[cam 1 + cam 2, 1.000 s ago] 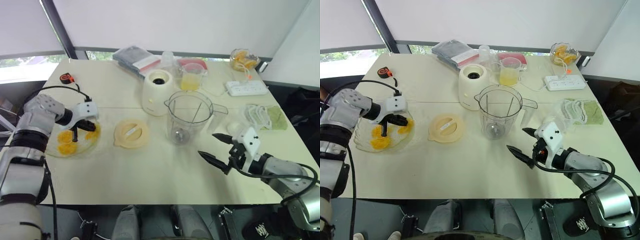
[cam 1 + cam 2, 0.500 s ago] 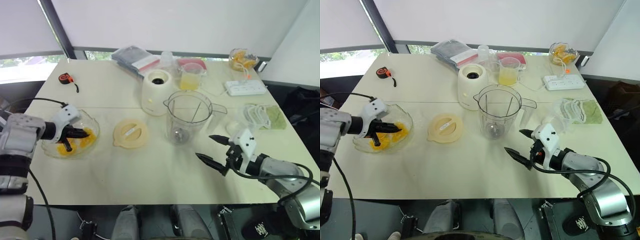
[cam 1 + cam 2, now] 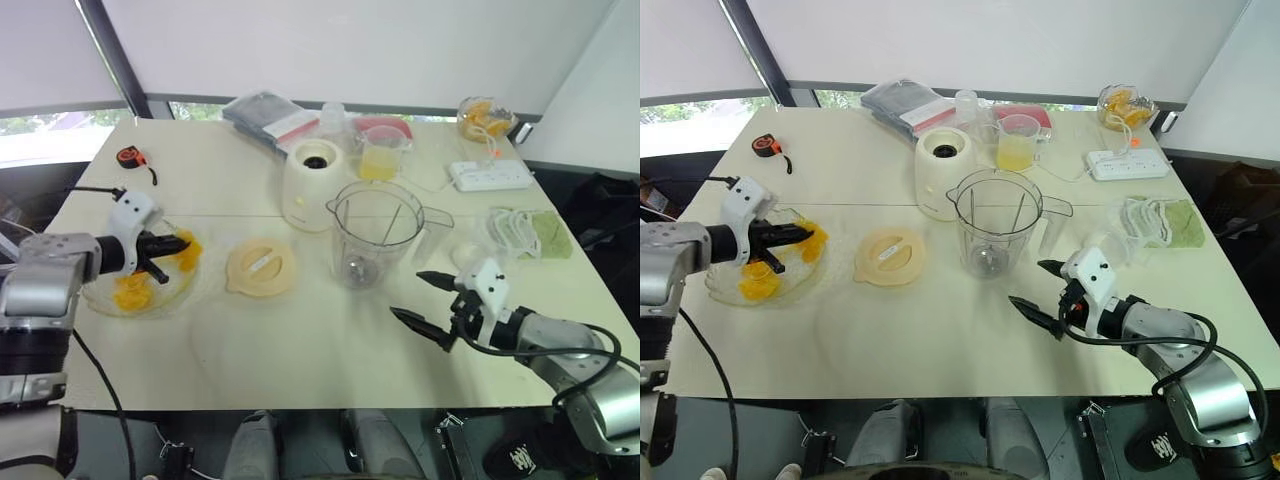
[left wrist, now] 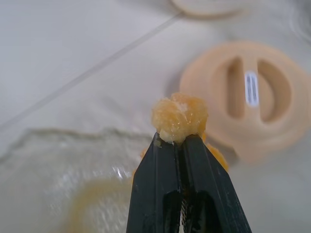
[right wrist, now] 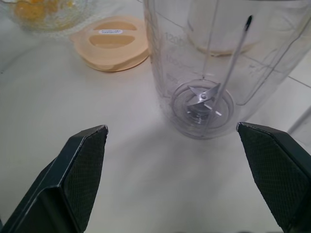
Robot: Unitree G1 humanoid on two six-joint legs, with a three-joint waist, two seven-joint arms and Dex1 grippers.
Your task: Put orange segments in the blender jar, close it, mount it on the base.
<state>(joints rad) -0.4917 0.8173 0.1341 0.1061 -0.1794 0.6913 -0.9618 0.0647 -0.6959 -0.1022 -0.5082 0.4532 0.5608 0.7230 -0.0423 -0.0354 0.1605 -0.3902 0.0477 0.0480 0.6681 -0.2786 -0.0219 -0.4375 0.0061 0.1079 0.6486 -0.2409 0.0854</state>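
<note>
the left gripper [image 4: 178, 141] is clamped on an orange segment [image 4: 179, 118] just above the glass bowl [image 3: 105, 297] at far left, so loading is underway; next, carry it right over the empty blender jar [image 3: 378, 235] mid-table, while the right gripper [image 3: 428, 301] waits wide open

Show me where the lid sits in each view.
Left eye: lid lies flat between the glass bowl and the jar.
Right eye: same spot, left of the jar.
Left wrist: beyond the left claw and its segment, lid.
Right wrist: lid beside the jar.
Shared landmark: the jar.
</note>
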